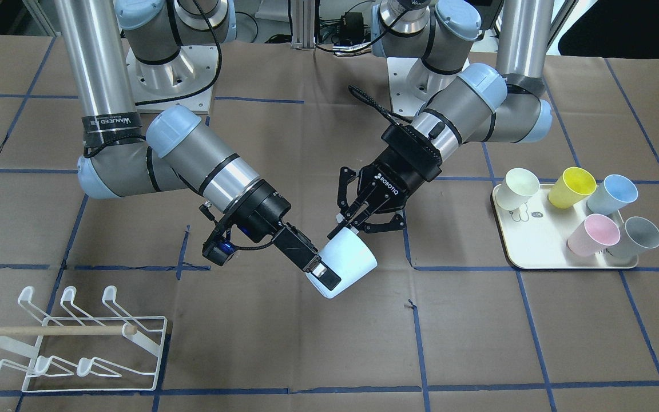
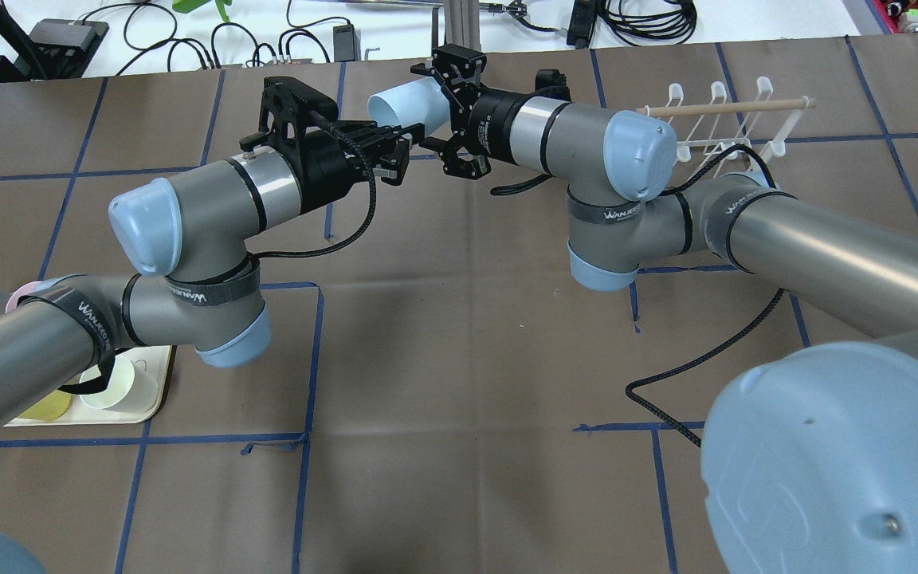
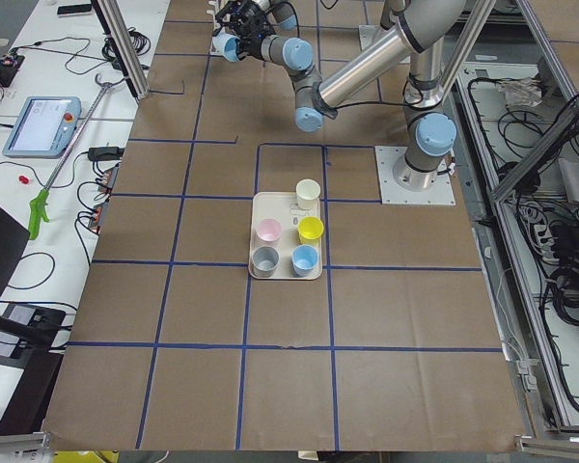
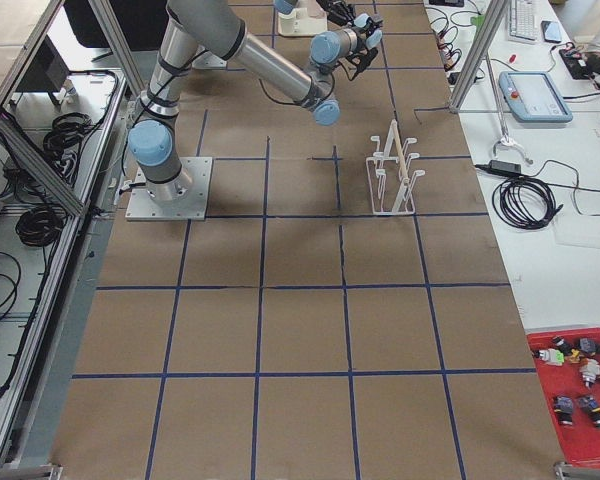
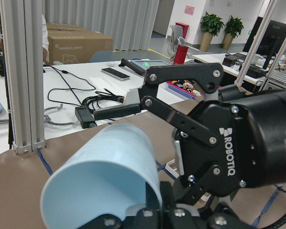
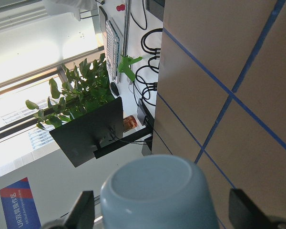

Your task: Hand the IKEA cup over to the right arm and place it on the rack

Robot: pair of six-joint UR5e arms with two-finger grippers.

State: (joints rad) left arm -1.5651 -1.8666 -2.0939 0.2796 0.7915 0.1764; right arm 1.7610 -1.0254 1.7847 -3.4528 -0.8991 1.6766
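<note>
At the left near corner of the table (image 1: 478, 343), as the front-facing camera sees it, the rack (image 1: 66, 330) stands well apart from both grippers. Right of it the right arm (image 1: 203, 160) slants down toward mid-table. The right gripper (image 1: 325, 276) has its slim fingers spread to either side of the base end of the pale blue cup (image 1: 352, 257); the wrist view shows narrow gaps. The cup hangs tilted above mid-table, its mouth toward the left gripper (image 1: 342, 226), which is closed in a pinch on the rim. At the right end, a cream tray (image 1: 541, 243) carries five other cups (image 1: 592, 236).
</note>
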